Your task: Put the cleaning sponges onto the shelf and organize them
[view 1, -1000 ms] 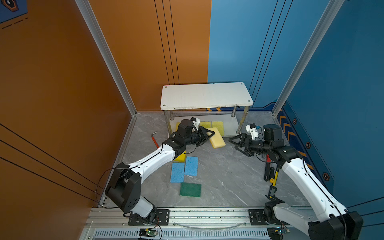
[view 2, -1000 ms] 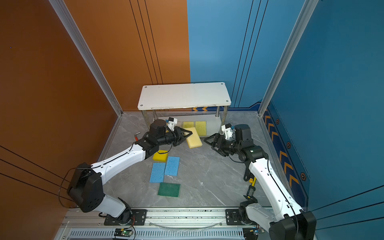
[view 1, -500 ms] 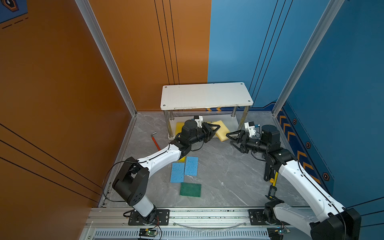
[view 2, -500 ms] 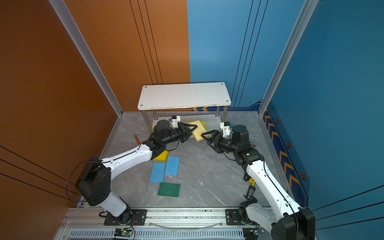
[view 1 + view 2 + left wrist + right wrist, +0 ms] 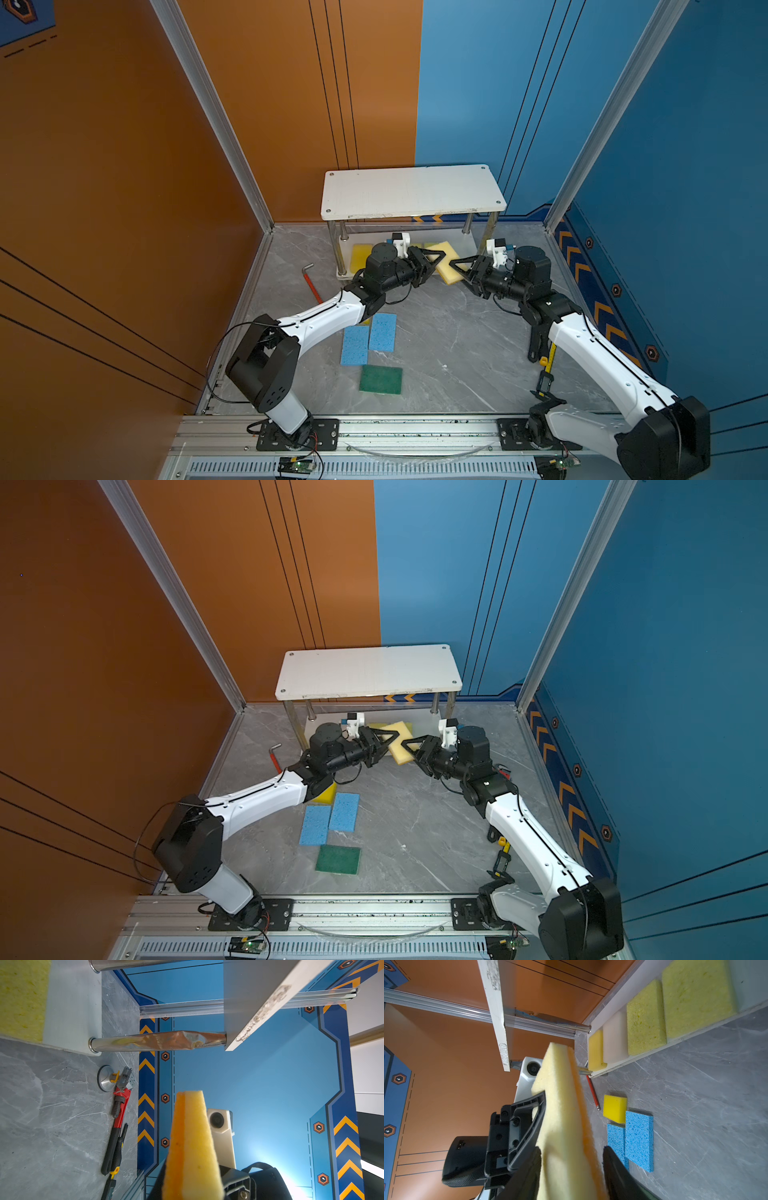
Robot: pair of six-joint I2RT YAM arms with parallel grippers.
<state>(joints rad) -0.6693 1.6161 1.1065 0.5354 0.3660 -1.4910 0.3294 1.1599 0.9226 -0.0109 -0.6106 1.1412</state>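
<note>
Holding the pale sponge [image 5: 448,261] at twelve o'clock before the shelf [image 5: 415,191], my left hand [image 5: 435,257] clenches one end, likely for handover. My right hand [image 5: 457,271] brackets the other; I can't tell if it's clamped.

The shelf [image 5: 411,191] stands at the worktop's [image 5: 449,345] back edge. Its lower board [image 5: 612,1067] carries four sponges [image 5: 645,1020] in a row, one apparently white. On the worktop lie two blue sponges [image 5: 383,332], a green sponge [image 5: 380,379], a yellow sponge [image 5: 615,1108] and a red-handled key [image 5: 311,282].
</note>
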